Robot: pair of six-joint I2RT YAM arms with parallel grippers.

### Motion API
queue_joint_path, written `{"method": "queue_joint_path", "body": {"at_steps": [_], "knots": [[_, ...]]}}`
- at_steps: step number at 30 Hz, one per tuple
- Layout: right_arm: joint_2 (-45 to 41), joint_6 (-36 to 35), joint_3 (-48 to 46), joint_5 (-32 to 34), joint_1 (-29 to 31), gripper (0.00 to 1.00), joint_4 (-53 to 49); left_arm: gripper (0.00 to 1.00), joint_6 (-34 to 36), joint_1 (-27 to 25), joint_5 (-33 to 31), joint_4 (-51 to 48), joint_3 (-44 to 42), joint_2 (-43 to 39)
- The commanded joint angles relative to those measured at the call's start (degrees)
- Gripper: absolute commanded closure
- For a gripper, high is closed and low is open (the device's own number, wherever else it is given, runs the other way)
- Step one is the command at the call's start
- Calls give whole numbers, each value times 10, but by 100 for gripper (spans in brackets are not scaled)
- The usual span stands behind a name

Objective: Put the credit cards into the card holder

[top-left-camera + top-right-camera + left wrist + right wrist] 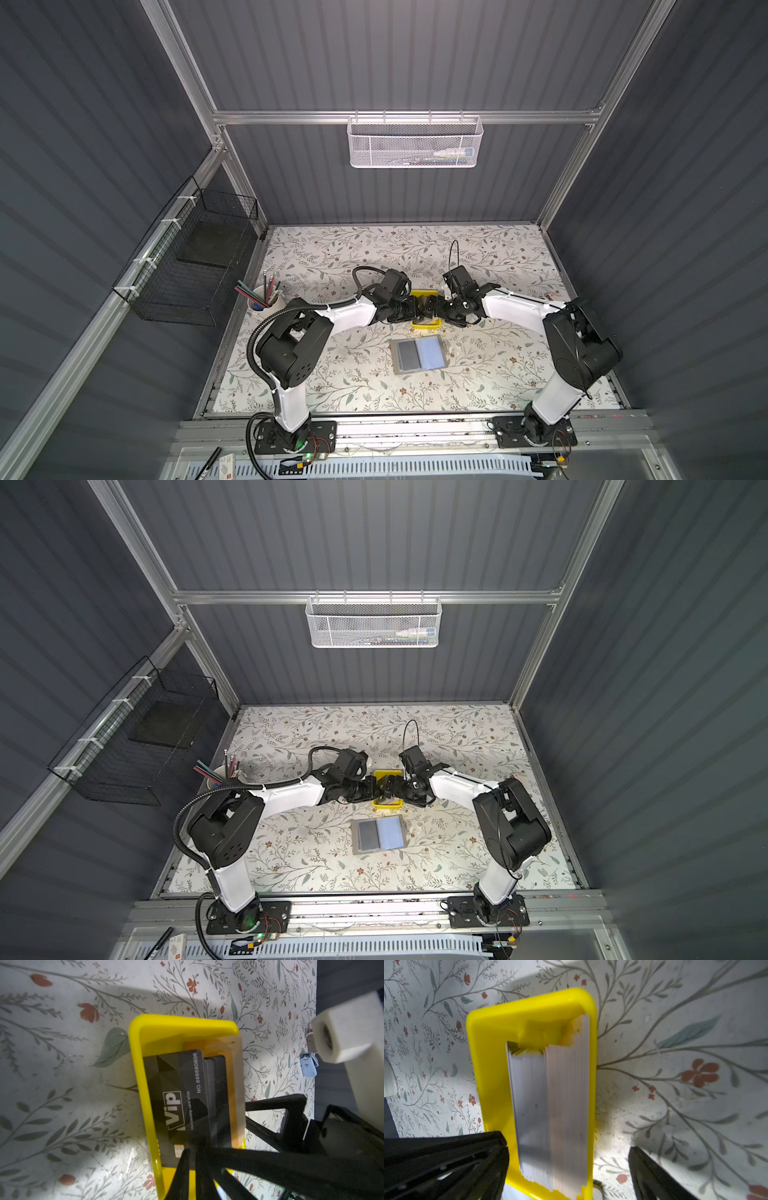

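A flat table covered with a white floral-patterned sheet (374, 395) fills the lower half of both top views. It is enclosed by dark grey ribbed wall panels (395, 62) set in a silver aluminium frame (407, 117). A white mesh basket (415, 143) is hung on the frame bar at the upper centre. A black wire basket (187, 274) is fixed at the left, and a white cup of pencils (262, 299) stands near it on the table edge.

A yellow plastic tray (426, 325) is placed at the centre of the table, and the black credit cards (176, 1095) stand on edge inside it. The flat grey card holder (420, 354) lies open just below the tray in both top views, with bluish sleeves facing up.

In the left wrist view, the left gripper (192, 1153) is seen with its fingers almost together, pinching the edge of the front card marked "VIP". The right gripper (569, 1145) is spread wide, one finger on each side of the tray, and nothing is held by it.
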Motion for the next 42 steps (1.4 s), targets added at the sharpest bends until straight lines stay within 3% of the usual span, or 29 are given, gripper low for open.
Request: {"method": "queue_joint_path", "body": {"at_steps": [1,42], "knots": [[12,1,-10,12,-3,9,3,90,-6,1,-3,-6,-8,4],[-27,-18,-20,14,-28,9,-14,86,-11,0,8,-12,9,31]]}}
